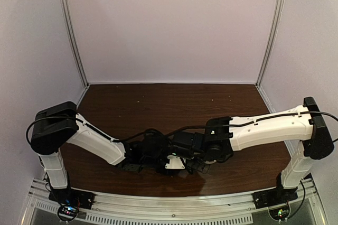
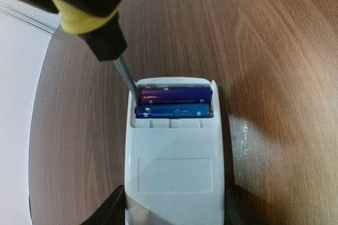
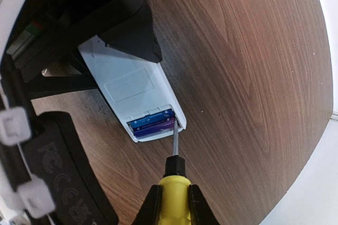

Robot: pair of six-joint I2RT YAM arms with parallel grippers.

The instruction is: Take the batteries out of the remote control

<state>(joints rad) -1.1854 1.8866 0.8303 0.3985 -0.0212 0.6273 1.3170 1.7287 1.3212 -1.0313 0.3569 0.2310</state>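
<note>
The white remote control (image 2: 174, 167) lies back-up on the wooden table, and my left gripper (image 2: 174, 213) is shut on its near end, one black finger (image 2: 112, 210) against each long side. Its battery bay is uncovered at the far end, where two batteries lie side by side, a purple one (image 2: 174, 94) and a blue one (image 2: 173, 110). My right gripper (image 3: 172, 204) is shut on a yellow-handled screwdriver (image 3: 171, 196). The metal shaft (image 3: 174, 139) reaches into the bay corner at the end of the purple battery (image 3: 154, 126). From above, the two grippers meet over the remote control (image 1: 175, 163).
The brown wooden table (image 1: 174, 106) is walled in white at the back and both sides. My left arm's black body (image 3: 79, 8) looms over the remote's held end. The table's straight far edge runs along the back wall.
</note>
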